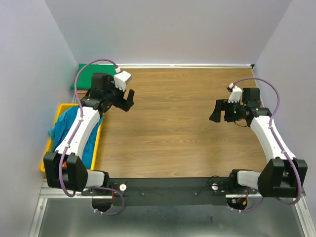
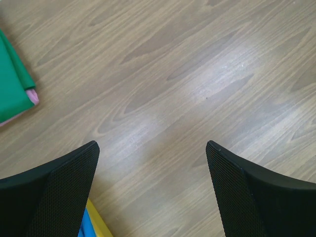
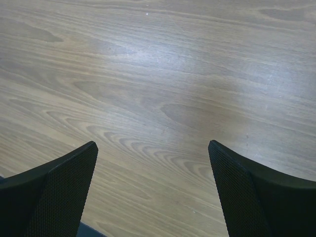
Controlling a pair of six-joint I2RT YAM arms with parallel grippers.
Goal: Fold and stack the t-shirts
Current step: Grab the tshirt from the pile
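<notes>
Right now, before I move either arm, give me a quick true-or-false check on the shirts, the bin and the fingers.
1. The left gripper holds a shirt. False: its fingers are open and empty.
2. A blue shirt lies in the yellow bin. True.
3. A green folded shirt sits at the far left corner of the table. True.
4. The right gripper is shut. False: it is open over bare wood.

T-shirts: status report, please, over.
Left gripper open, empty. Right gripper open, empty. Blue shirt crumpled in yellow bin; green shirt folded, far left corner. Nothing in the way.
</notes>
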